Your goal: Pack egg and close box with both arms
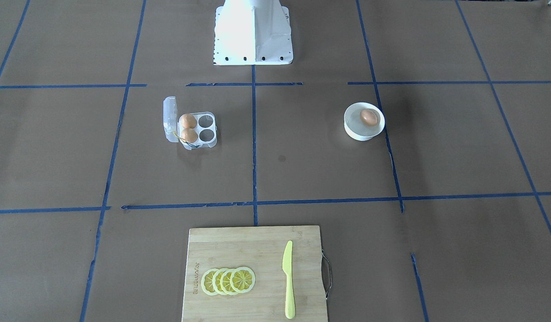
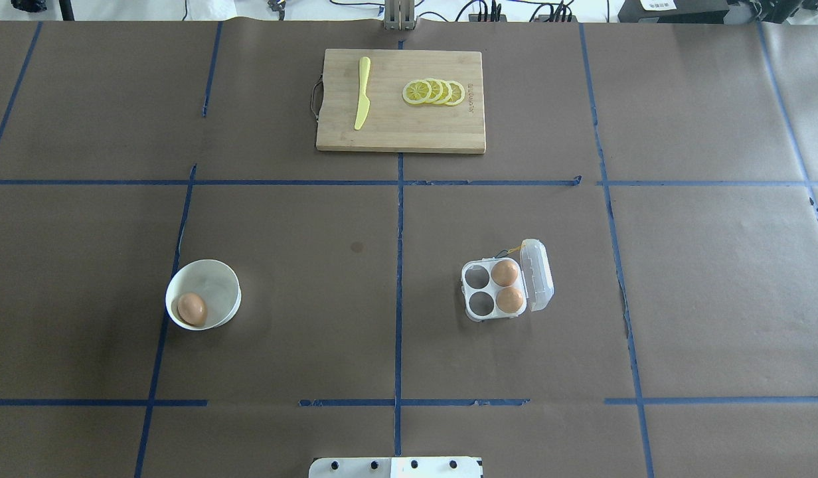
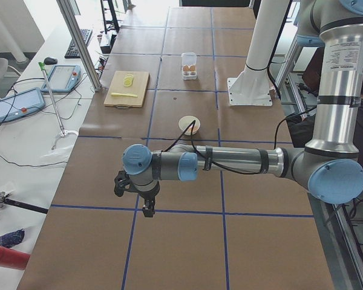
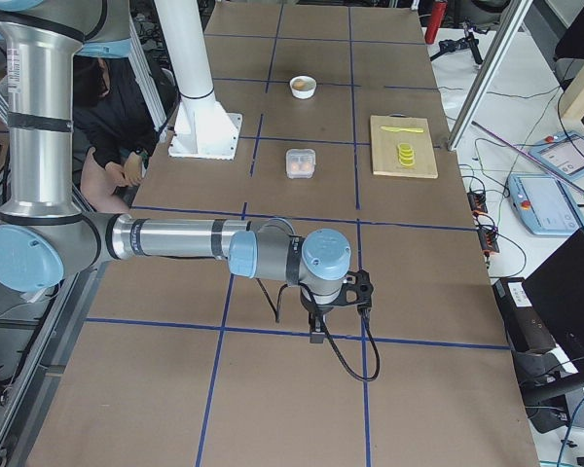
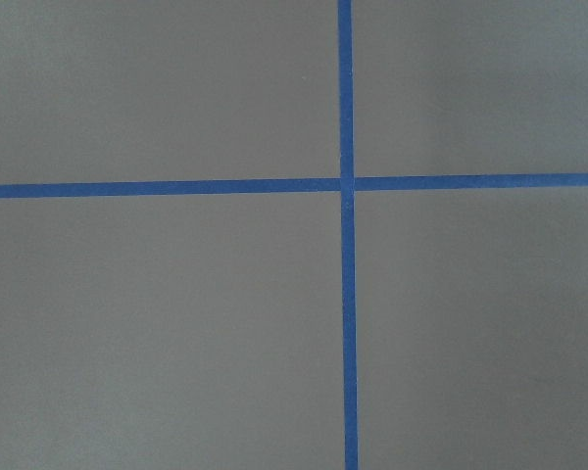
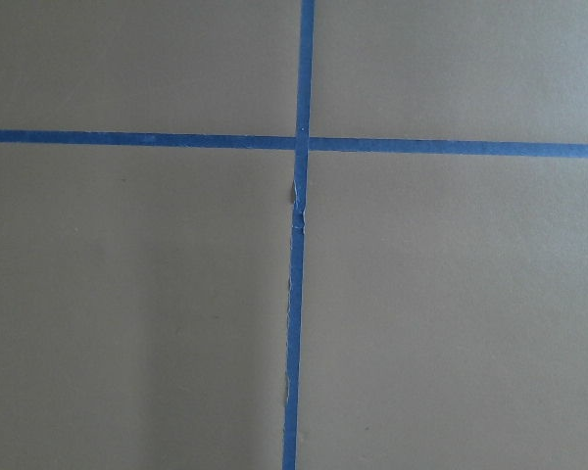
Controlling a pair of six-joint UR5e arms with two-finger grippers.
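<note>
One egg (image 1: pixel 369 117) (image 2: pixel 192 309) lies in a round white bowl (image 1: pixel 356 134) (image 2: pixel 218 279). The clear four-cell box (image 1: pixel 207 130) (image 2: pixel 478 291) stands open, its lid (image 1: pixel 170 120) (image 2: pixel 538 275) upright at the side. Two eggs (image 1: pixel 188 120) (image 2: pixel 510 300) fill the cells beside the lid; the other two cells are empty. My left gripper (image 3: pixel 146 211) hangs over bare table, far from the bowl (image 3: pixel 189 125). My right gripper (image 4: pixel 316 336) hangs far from the box (image 4: pixel 300 162). I cannot tell whether either is open. Both wrist views show only brown paper and blue tape.
A wooden cutting board (image 1: pixel 239 250) (image 2: pixel 396 133) lies at the table's far side with several lemon slices (image 1: pixel 228 281) and a yellow knife (image 1: pixel 288 277) on it. The white pedestal base (image 1: pixel 253 36) stands between bowl and box on the robot's side.
</note>
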